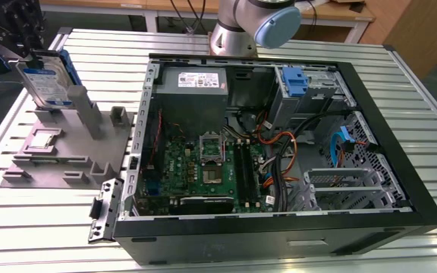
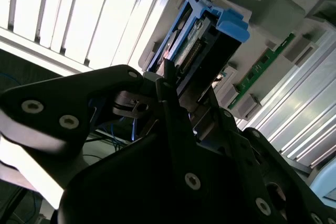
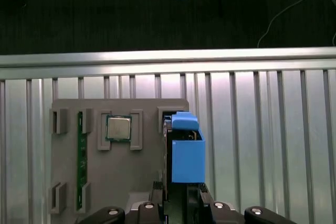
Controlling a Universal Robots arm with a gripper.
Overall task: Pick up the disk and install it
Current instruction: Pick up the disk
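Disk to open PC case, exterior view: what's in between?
Parts of the grey fixture: its tall post and a shorter block stand between the disk and the case wall, seen in the exterior view.

One disk [image 1: 45, 82], one gripper [image 3: 181, 192] and one open computer case [image 1: 422, 187]. Blue plastic includes the clip around the disk and a spare blue bracket [image 1: 296, 81] in the case. On the single grey holder [image 3: 131, 177], that's one processor chip [image 3: 118, 128] and one green memory stick [image 3: 82, 150].
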